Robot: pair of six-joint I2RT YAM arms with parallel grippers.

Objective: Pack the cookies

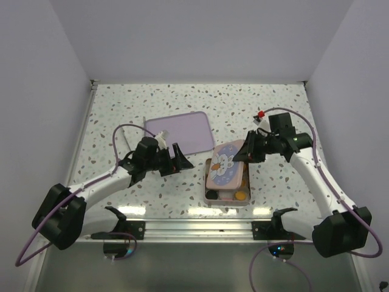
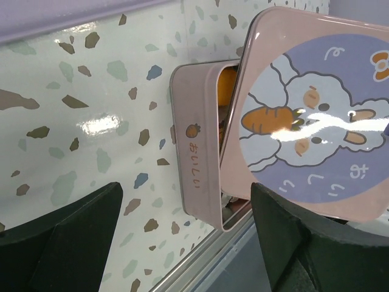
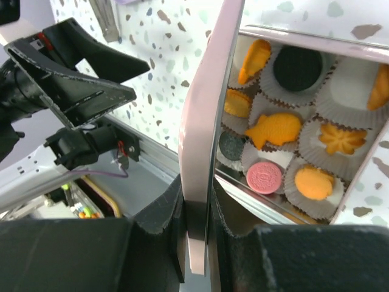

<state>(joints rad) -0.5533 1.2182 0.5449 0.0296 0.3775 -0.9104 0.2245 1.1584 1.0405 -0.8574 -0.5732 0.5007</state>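
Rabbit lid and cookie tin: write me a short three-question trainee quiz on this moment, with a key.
1. Multiple choice: which arm's jaws clamp the edge of the square pink tin lid with a cartoon rabbit? A left; B right; C neither.
2. True or false: the lid is tilted over the pink rectangular metal tin, with cookies at the tin's near end uncovered.
3. Short answer: in the right wrist view, what colour is the round cookie between the dark-grey one and the plain orange one?
Key: 1 B; 2 true; 3 pink.
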